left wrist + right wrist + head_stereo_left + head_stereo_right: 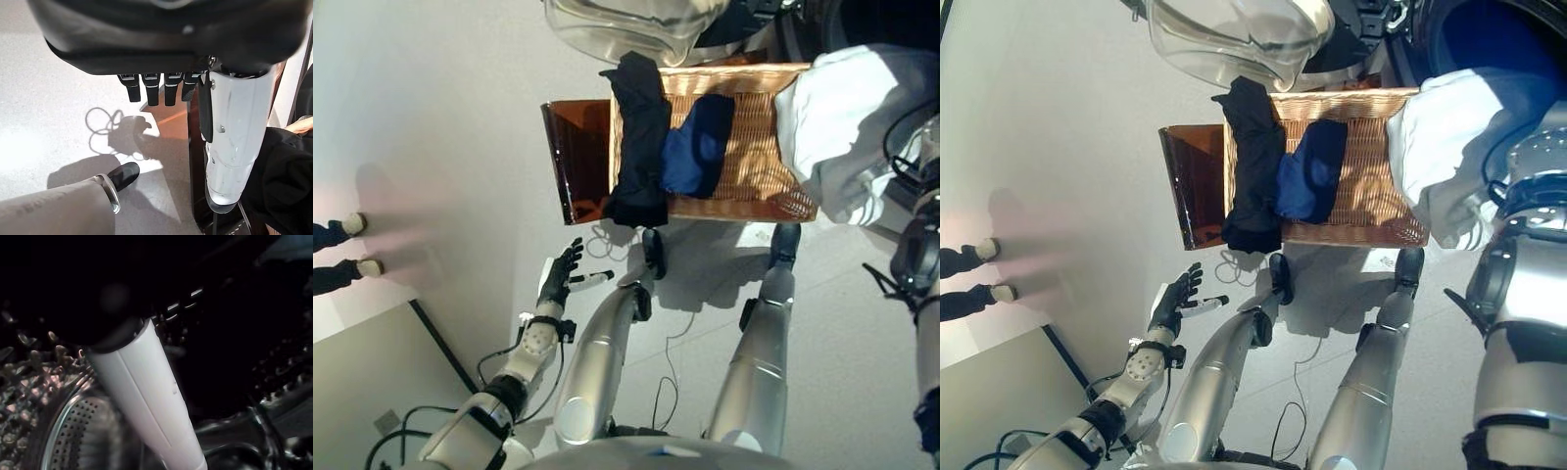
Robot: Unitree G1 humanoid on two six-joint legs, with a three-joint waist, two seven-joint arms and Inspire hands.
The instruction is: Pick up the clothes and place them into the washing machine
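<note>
Reaching into the washer drum (68, 450), right robot hand (146, 396) shows only its white thumb, fingers can't tell. White garment (847, 127) drapes at the washer mouth. Left robot hand (558, 279) spread, empty, near basket (754, 147) holding black (636, 137) and blue clothes (697, 147).

Head views bright, evenly lit from above; pale floor (431, 117) nearly washed out at upper left, pinkish glow near a person's shoes (357, 245). Soft shadows under the wicker basket (744, 147) and on the floor below it. Glare on the clear washer door (1234, 39). Left wrist view well lit, left hand (161, 88) close and blurred, crisp cable shadow on floor. Right wrist view very dark inside the drum (68, 440), only the white thumb cover (151, 396) lit, all soft
</note>
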